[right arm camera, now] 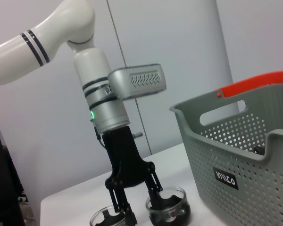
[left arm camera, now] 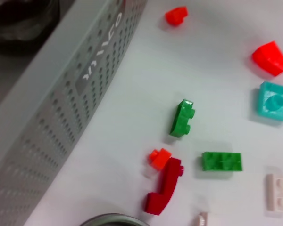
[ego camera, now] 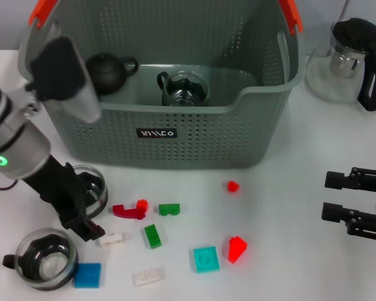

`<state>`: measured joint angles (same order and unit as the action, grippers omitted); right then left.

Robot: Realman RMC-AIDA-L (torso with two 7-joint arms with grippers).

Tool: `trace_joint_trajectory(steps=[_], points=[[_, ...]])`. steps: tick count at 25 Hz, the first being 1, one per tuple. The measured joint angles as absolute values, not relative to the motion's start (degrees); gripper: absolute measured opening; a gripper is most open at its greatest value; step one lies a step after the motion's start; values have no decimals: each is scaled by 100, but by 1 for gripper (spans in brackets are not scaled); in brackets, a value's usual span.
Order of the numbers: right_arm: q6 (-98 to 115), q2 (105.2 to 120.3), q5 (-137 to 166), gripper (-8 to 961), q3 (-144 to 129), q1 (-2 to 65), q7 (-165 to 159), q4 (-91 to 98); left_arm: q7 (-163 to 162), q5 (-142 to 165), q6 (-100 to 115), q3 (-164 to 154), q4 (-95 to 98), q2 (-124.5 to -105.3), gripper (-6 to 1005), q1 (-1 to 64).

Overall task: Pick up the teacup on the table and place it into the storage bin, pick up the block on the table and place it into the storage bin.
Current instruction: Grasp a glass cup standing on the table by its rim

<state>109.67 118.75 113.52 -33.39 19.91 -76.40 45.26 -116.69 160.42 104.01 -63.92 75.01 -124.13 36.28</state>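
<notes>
A glass teacup (ego camera: 96,186) stands in front of the storage bin (ego camera: 194,128), a grey perforated basket with orange-red handle tips. My left gripper (ego camera: 88,221) is lowered at that cup. In the right wrist view my left gripper (right arm camera: 139,209) looks open, with one finger inside the teacup (right arm camera: 172,203) and the other outside its rim. A second glass teacup (ego camera: 42,258) sits at the near left. Blocks lie scattered in front of the bin, among them a dark red block (ego camera: 128,211), a green block (left arm camera: 182,118) and a teal block (ego camera: 206,259). My right gripper (ego camera: 329,196) is open and holds nothing.
A black teapot (ego camera: 109,72) and a glass cup (ego camera: 183,88) are inside the bin. To the right of the bin stands a glass pitcher (ego camera: 348,59) with a black handle. Near the second teacup lie a blue block (ego camera: 88,274) and two white blocks (ego camera: 148,276).
</notes>
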Motion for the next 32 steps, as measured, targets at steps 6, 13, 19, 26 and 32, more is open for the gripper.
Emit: trace_joint_trajectory(steps=[6, 13, 19, 26, 32], points=[[10956, 11865, 11363, 622, -3340, 1995, -7633, 4465, -11973, 16055, 9960, -6860, 7404, -12420, 638, 3546], [10946, 11863, 11365, 622, -3340, 1982, -7615, 4465, -12135, 16102, 9761, -7085, 7319, -12423, 625, 3548], [10942, 11865, 11365, 622, -3340, 1989, -7614, 4464, -12369, 16273, 9522, -7243, 7117, -12411, 618, 3573], [10943, 11858, 11365, 623, -3340, 1969, -7631, 4465, -12517, 16321, 9407, -7147, 7070, -12413, 609, 3600], [10949, 11856, 11364, 623, -3340, 1944, -7622, 4465, -12559, 16340, 9424, -7185, 7085, -12409, 214, 3600]])
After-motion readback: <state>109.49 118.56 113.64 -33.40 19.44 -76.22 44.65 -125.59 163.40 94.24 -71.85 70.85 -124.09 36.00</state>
